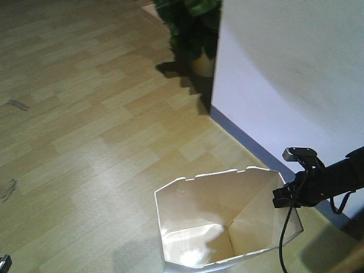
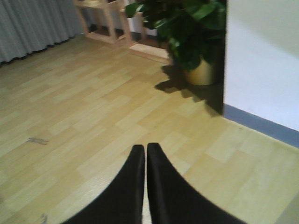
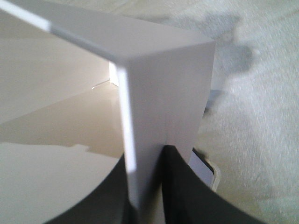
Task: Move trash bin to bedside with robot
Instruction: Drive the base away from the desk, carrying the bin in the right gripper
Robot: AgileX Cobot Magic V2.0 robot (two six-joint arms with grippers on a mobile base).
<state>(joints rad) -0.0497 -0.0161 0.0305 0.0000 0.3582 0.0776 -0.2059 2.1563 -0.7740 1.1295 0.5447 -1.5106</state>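
Front view, floor (image 1: 85, 114): bare boards, no bed in sight.
Wall (image 1: 284, 68): just right of the bin.
Bin (image 1: 193, 210): open, empty; I judge it light, glossy, thin-walled, best held at the rim.
Right gripper (image 3: 145, 163): clamped over the bin's rim wall.
Left gripper (image 2: 145, 147): fingers together, empty.

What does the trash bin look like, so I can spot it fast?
Find the big white wall on the right and follow its blue-grey skirting along the wooden floor, away from the potted plant. There stands the trash bin, with the right pincer clamped on its rim. It is the only open, glossy cream box here, with cut corners.
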